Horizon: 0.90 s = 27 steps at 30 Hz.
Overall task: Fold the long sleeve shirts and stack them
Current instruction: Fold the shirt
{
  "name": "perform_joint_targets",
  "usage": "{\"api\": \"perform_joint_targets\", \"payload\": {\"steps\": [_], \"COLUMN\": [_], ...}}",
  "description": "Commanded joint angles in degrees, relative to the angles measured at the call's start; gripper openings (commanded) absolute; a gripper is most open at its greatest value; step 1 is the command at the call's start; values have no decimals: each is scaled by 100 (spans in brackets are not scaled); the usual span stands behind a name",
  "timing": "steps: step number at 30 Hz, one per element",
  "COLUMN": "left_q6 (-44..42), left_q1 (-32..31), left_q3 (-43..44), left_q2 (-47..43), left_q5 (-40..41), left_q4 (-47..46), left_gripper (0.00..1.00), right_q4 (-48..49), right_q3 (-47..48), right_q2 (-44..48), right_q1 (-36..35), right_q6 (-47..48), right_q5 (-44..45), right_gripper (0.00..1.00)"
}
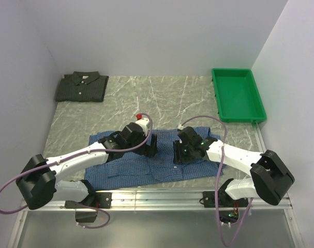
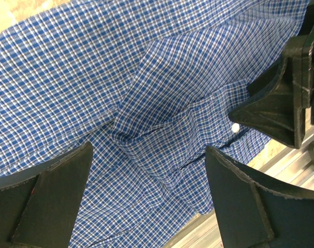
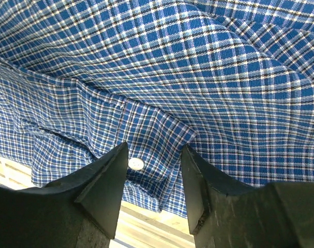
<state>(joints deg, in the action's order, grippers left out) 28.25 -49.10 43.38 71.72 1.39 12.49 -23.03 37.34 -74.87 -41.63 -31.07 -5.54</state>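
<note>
Blue check shirt point(image 1: 130, 176) is lying spread and rumpled along the near edge of the desk point(image 1: 162, 98), with its lower hem just about reaching the metal rail point(image 1: 162, 194) at the front. It looks like thin, floppy woven cotton, so I'd expect it to be light and not slippery, but it'll sag and drag wherever it isn't held. Best bet is pinching the doubled bits, like seams, a cuff or the button band, not a single layer. The left gripper point(image 2: 149, 155) hovers over a crease in the middle, spread wide with nothing in it. The right gripper point(image 3: 154, 155) sits low at a stitched band with a white button point(image 3: 136, 164) (cuff or placket, can't tell which). It's about half open and the cloth doesn't look pinched. The two grippers are close together, so I'd watch for them bumping. Beyond the shirt there's a good stretch of bare marble to fold or slide into. At the far left corner the dark check shirt point(image 1: 81, 87) sits folded, tight to the wall. The green tray point(image 1: 237, 95) is far right, well apart.
</note>
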Motion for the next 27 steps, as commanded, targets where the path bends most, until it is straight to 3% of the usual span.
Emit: {"api": "perform_joint_targets", "payload": {"steps": [1, 3, 7, 10, 20, 27], "left_q6": [-21, -4, -30, -91, -864, -2417], "left_q1": [-3, -3, -3, -3, -56, -170], "left_q3": [-48, -48, -22, -5, 66, 364], "left_q2": [-141, -159, -150, -159, -369, -536], "left_q5": [-77, -86, -86, -226, -1244, -2220], "left_q4": [-247, -273, -265, -335, -827, -521], "left_gripper": [96, 96, 96, 96, 94, 83], "right_q4": [237, 229, 185, 44, -606, -1098], "right_q3": [-8, 10, 19, 89, 730, 1415], "right_q2": [-45, -89, 25, 253, 1553, 1695], "right_q1": [-12, -12, -56, -100, -416, -557], "right_q6": [-40, -13, 39, 206, 1198, 1937], "right_q5": [-43, -79, -52, -9, -122, -246], "right_gripper": [53, 45, 12, 0, 0, 0]}}
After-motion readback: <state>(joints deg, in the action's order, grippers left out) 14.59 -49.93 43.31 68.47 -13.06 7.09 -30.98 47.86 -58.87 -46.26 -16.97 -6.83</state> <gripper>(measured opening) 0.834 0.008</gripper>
